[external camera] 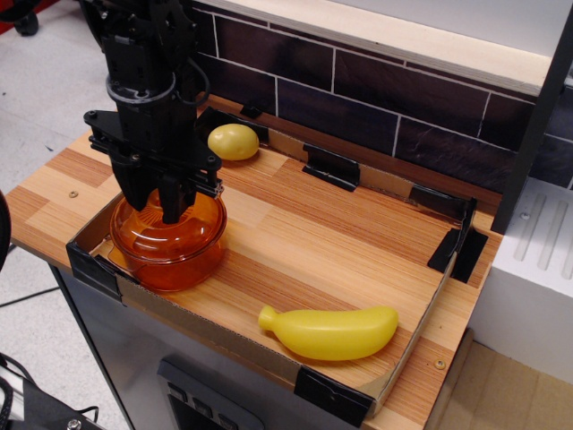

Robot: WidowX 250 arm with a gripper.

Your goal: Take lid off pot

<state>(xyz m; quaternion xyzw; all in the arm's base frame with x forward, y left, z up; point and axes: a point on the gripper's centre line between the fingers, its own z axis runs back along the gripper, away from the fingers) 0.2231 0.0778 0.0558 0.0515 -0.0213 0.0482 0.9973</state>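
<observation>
Setting: a wood-grain table (304, 242) with a low cardboard rim held by black tape, set against a dark brick-tile wall (385, 98); a white unit (537, 269) stands at the right.

Item one: the pot (170, 246), translucent orange, at the table's front-left corner, just inside the rim.

Item two: the lid (199, 208), orange, seated on the pot; much of its top shows around my fingers, the knob hidden behind them.

Item three: my gripper (158, 202), black, pointing straight down over the lid's centre, fingers drawn close together where the knob would be. Whether they actually pinch it I cannot tell.

Item four: a yellow lemon (234, 141), behind the pot near the back rim.

Item five: a yellow banana (331, 331), lying along the front edge, well apart from the pot.
</observation>
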